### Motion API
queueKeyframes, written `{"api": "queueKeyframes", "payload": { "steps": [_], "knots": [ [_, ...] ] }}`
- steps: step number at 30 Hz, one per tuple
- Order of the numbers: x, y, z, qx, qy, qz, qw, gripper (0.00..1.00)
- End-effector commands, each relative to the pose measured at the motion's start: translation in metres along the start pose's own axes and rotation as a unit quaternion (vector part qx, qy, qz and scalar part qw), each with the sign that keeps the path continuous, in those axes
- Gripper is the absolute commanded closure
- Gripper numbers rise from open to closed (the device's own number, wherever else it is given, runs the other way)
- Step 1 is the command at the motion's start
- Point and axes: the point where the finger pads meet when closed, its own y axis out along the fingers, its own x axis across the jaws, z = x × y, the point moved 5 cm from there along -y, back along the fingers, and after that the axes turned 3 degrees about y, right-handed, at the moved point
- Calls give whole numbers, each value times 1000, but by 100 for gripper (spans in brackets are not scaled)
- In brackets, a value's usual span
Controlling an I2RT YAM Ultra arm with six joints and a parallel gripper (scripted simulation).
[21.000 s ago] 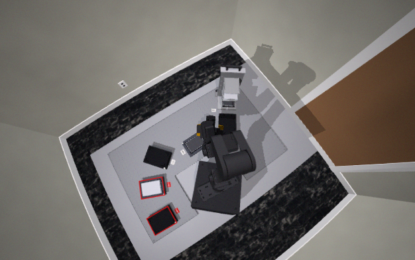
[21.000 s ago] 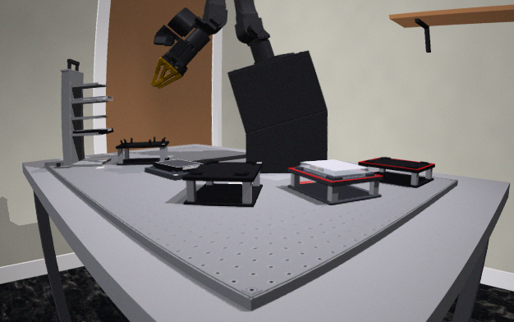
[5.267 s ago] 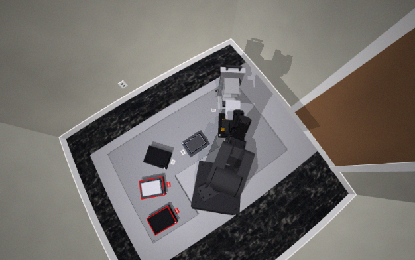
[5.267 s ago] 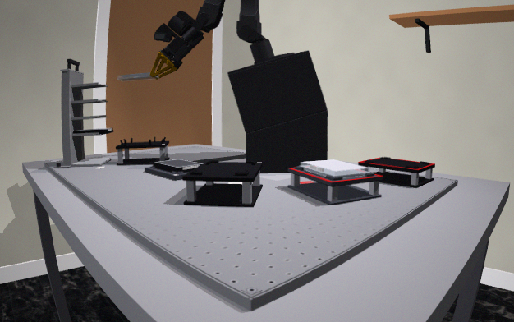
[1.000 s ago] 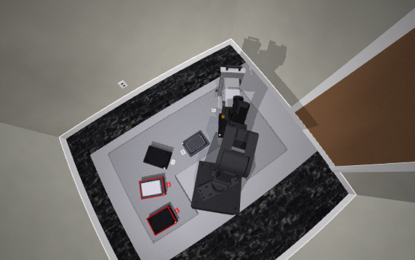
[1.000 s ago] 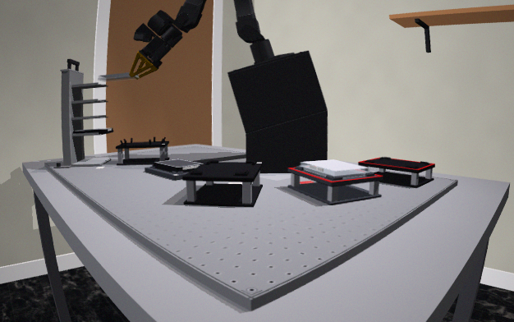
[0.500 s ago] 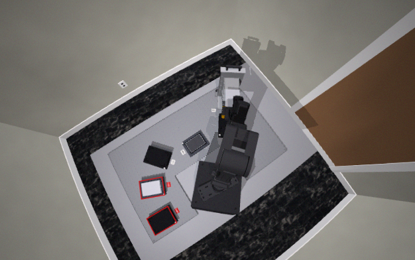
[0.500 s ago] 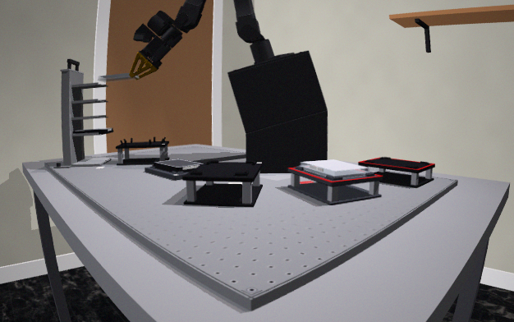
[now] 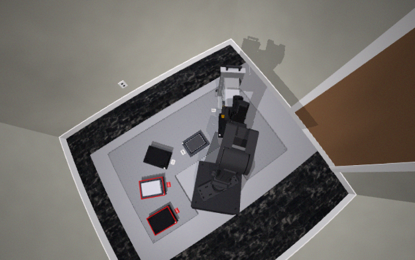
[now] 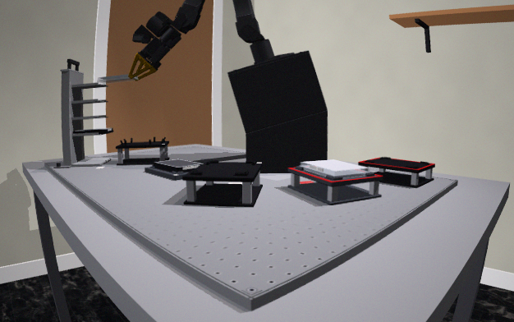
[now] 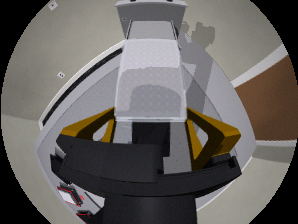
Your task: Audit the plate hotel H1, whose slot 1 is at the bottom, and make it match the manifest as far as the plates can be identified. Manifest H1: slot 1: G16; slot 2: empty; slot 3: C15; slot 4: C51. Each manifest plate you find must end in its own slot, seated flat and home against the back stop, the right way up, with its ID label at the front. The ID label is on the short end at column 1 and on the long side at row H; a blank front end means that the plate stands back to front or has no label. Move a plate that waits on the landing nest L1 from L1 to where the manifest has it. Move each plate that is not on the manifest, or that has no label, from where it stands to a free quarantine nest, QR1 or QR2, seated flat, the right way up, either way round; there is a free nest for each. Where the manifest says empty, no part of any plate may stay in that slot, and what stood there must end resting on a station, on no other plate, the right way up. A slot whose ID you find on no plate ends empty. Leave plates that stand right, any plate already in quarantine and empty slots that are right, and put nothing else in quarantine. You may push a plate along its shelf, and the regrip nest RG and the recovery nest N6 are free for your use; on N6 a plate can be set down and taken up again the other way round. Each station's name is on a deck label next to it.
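Observation:
The plate hotel H1 (image 10: 67, 111) (image 9: 232, 69) (image 11: 150, 7) stands at the far left corner of the deck. My gripper (image 10: 132, 76) (image 11: 150, 111) is level with the top slot, its yellow fingers closed on the sides of a pale grey plate (image 10: 115, 78) (image 9: 231, 92) (image 11: 149, 70). The plate hangs almost level, a little above the top shelf (image 10: 88, 85), with only its far end over the shelf front. I cannot read any label on it. A dark plate (image 10: 94, 131) lies in the bottom slot. The two middle shelves look bare.
A black pinned nest (image 10: 141, 144) stands beside the hotel. A low nest holds a dark plate (image 10: 176, 164) (image 9: 196, 143). A black raised nest (image 10: 223, 170) (image 9: 158, 156) is bare. One red-rimmed nest holds a white plate (image 10: 334, 166) (image 9: 152, 188); the other (image 10: 396, 163) (image 9: 162, 219) is bare.

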Motion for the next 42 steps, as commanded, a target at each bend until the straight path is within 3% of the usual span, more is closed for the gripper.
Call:
{"api": "queueKeyframes", "payload": {
  "steps": [1, 42],
  "knots": [
    [-1, 0, -10, -14, -3, 1, 1000, 14],
    [0, 20, -24, -14, -3, 1, 1000, 14]
  ]
}}
